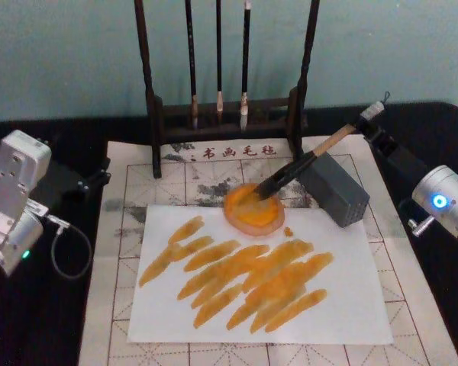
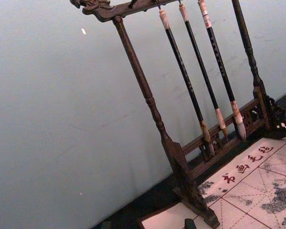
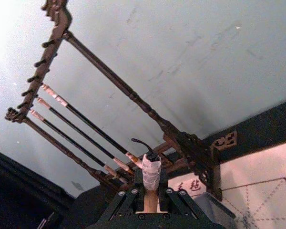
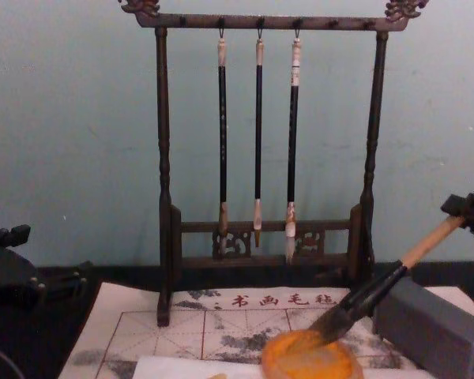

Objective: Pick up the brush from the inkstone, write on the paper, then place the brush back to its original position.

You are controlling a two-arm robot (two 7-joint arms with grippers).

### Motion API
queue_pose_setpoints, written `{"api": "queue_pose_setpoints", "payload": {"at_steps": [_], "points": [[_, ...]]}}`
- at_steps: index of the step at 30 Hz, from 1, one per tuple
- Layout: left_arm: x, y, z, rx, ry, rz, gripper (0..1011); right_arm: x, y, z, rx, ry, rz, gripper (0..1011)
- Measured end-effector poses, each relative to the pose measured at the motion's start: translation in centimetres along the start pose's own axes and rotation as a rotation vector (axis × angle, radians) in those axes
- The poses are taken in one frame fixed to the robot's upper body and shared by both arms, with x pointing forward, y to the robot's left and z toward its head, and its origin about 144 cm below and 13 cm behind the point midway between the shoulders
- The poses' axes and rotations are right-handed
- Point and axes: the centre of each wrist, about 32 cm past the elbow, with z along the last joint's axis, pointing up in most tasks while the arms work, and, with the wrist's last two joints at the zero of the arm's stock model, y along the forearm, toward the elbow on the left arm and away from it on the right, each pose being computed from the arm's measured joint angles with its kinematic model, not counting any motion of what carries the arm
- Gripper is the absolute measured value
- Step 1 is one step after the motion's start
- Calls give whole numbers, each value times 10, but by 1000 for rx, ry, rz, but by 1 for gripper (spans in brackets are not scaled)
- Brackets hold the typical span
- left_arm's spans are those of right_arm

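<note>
While the orange-streaked paper lies flat, the brush slants over the grey block, tuft in the inkstone, capped end clamped by the right gripper; a crooked release could roll it onto the paper. The left gripper sits parked left.

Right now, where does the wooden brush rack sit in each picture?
Head view: rack at top centre, seen from above.
Chest view: rack upright, centred.
Left wrist view: rack tilted, across the right half.
Right wrist view: rack slanting from upper left downward.
Shared landmark: red characters at its foot.
</note>
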Motion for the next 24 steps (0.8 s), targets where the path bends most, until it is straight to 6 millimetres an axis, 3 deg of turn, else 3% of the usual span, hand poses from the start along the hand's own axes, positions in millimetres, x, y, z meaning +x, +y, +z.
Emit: {"api": "queue_pose_setpoints", "payload": {"at_steps": [24], "points": [[0,0,0,0,0,0,1001,12,-1,-5,-15,88,-21,181]]}}
